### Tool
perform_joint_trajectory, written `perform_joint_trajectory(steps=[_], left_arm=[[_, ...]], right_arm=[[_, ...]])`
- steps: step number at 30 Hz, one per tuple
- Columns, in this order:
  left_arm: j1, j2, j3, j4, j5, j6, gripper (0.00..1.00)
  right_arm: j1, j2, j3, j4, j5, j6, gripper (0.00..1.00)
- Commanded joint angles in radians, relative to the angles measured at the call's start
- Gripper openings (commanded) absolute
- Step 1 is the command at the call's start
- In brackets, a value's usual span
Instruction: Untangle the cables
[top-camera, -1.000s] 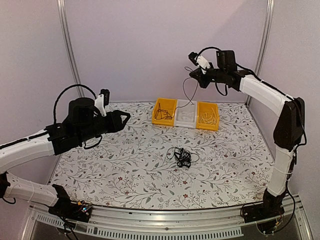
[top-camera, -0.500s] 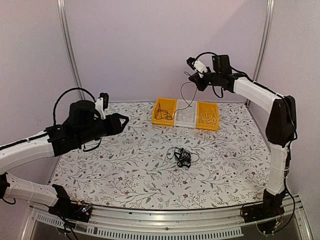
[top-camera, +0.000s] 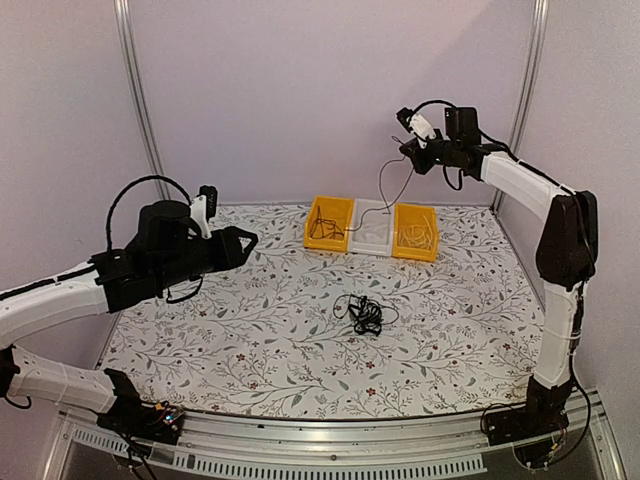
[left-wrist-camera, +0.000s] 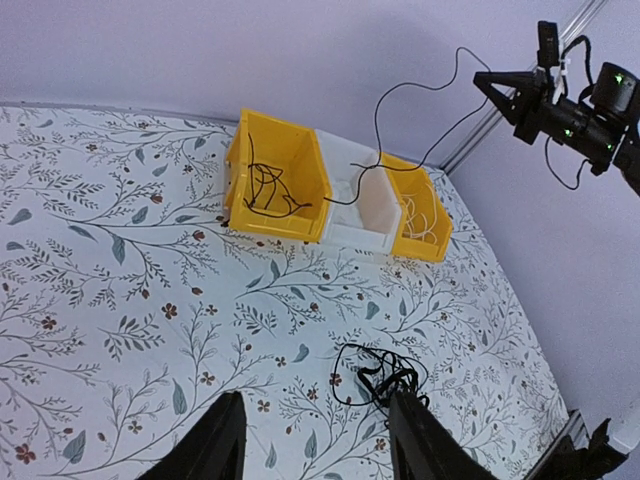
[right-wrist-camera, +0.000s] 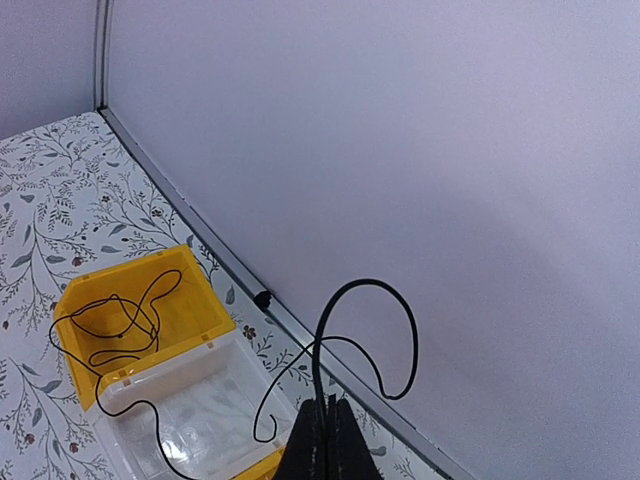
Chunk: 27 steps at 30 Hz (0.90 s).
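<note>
A fist-sized clump of thin black cables (top-camera: 366, 315) lies on the flowered table, apart from both grippers; it also shows in the left wrist view (left-wrist-camera: 385, 380). My right gripper (top-camera: 410, 156) is high above the bins, shut (right-wrist-camera: 325, 432) on one thin black cable (right-wrist-camera: 366, 282). That cable (top-camera: 381, 185) hangs down in a loop and trails over the clear bin into the left yellow bin. My left gripper (top-camera: 250, 238) is open and empty (left-wrist-camera: 320, 450), above the table left of the clump.
Three bins stand in a row at the back: a left yellow bin (top-camera: 328, 222) with black wire in it, a clear bin (top-camera: 370, 235), and a right yellow bin (top-camera: 415, 232) with pale wires. Walls and metal posts close in the back and sides.
My right gripper has moved right and back with the cable, which still trails into the bins. My left arm dropped slightly, then stayed still. The clump has not moved.
</note>
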Motion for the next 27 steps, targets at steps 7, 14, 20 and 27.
perform_joint_trajectory(steps=[7, 14, 20, 27], left_arm=[[0.013, 0.022, -0.006, 0.005, 0.006, -0.008, 0.52], [0.012, 0.017, -0.011, -0.002, 0.0, -0.008, 0.52], [0.013, 0.031, -0.01, 0.008, 0.005, -0.012, 0.52], [0.012, 0.045, -0.004, 0.011, 0.024, -0.02, 0.51]], right_arm=[[-0.012, -0.038, 0.027, 0.026, 0.019, -0.018, 0.0], [-0.05, -0.034, 0.023, 0.028, 0.044, -0.031, 0.0], [-0.074, -0.034, -0.011, 0.016, 0.036, -0.06, 0.0], [-0.063, -0.024, -0.019, -0.007, 0.005, -0.039, 0.0]])
